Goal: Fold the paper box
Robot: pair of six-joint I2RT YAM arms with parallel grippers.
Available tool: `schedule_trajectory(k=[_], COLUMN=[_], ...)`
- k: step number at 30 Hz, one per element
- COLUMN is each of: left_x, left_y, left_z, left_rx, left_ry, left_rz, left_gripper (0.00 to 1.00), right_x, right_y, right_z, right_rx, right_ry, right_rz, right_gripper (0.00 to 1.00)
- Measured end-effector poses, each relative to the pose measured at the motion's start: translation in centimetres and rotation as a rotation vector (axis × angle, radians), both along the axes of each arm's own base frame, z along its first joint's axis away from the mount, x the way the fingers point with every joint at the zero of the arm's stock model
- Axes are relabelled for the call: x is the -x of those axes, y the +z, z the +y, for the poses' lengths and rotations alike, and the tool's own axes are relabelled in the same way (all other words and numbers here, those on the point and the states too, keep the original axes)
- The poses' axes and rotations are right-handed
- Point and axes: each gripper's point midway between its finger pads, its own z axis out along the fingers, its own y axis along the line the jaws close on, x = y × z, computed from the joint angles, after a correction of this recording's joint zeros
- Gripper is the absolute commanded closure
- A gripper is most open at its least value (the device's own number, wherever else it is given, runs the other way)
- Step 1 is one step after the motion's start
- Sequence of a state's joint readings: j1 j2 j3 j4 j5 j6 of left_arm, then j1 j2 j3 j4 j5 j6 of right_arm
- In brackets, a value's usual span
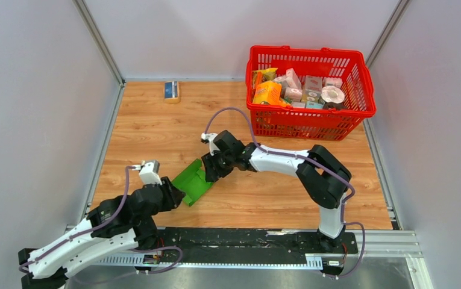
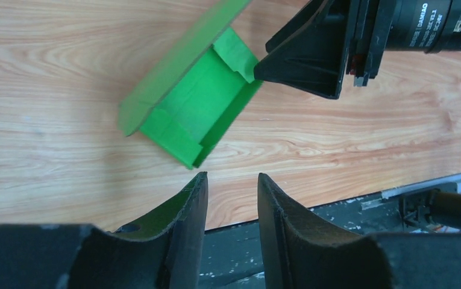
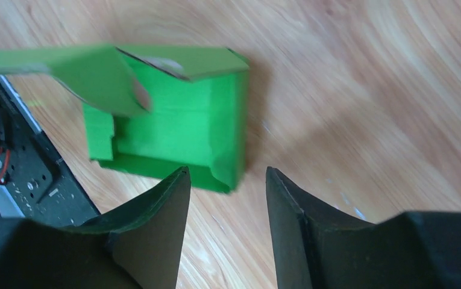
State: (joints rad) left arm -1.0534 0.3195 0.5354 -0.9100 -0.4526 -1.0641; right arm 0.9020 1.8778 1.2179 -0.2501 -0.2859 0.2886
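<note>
The green paper box (image 1: 193, 182) lies on the wooden table between my two grippers, partly formed as an open tray with raised walls and its lid flap standing up. In the left wrist view the box (image 2: 194, 111) sits just beyond my left gripper (image 2: 232, 179), which is open and empty, a short gap from the box's near corner. My right gripper (image 3: 228, 174) is open and empty, right at the other side of the box (image 3: 179, 129); its left fingertip overlaps the box wall in view. My right gripper also shows in the left wrist view (image 2: 312, 57).
A red basket (image 1: 311, 114) full of printed packages stands at the back right. A small blue-and-tan box (image 1: 172, 90) lies at the back left. Grey walls enclose the table. The black base rail (image 1: 246, 241) runs along the near edge.
</note>
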Motion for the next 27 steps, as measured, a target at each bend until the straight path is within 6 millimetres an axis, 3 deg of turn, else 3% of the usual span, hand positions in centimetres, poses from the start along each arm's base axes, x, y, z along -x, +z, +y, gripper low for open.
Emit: schedule_trajectory(k=[4, 11, 16, 18, 20, 23, 27], left_x=[0.4, 0.8, 0.8, 0.8, 0.8, 0.7, 0.1], left_y=[0.1, -0.8, -0.9, -1.0, -1.2, -1.7, -2.1], left_z=[1.9, 3.1, 3.2, 3.2, 3.2, 3.1, 2.3], left_rx=[-0.032, -0.085, -0.091, -0.094, -0.106, -0.132, -0.160], left_ry=[0.034, 0.047, 0.048, 0.050, 0.053, 0.056, 0.059], left_rz=[-0.004, 0.021, 0.024, 0.026, 0.032, 0.045, 0.058], left_gripper=[0.56, 0.56, 0.56, 0.56, 0.57, 0.57, 0.58], right_x=[0.5, 0.1, -0.8, -1.2, -1.5, -2.2, -1.7], right_y=[0.0, -1.1, -2.0, -2.3, -2.4, -2.4, -2.5], right_z=[2.3, 3.1, 3.0, 2.9, 2.6, 1.8, -2.0], right_rx=[-0.026, 0.025, 0.061, 0.072, 0.089, 0.121, 0.217], right_ry=[0.008, -0.046, -0.088, -0.102, -0.120, -0.182, -0.278], right_rz=[-0.025, -0.119, -0.175, -0.189, -0.213, -0.263, -0.315], right_gripper=[0.58, 0.78, 0.85, 0.95, 1.00, 1.00, 1.00])
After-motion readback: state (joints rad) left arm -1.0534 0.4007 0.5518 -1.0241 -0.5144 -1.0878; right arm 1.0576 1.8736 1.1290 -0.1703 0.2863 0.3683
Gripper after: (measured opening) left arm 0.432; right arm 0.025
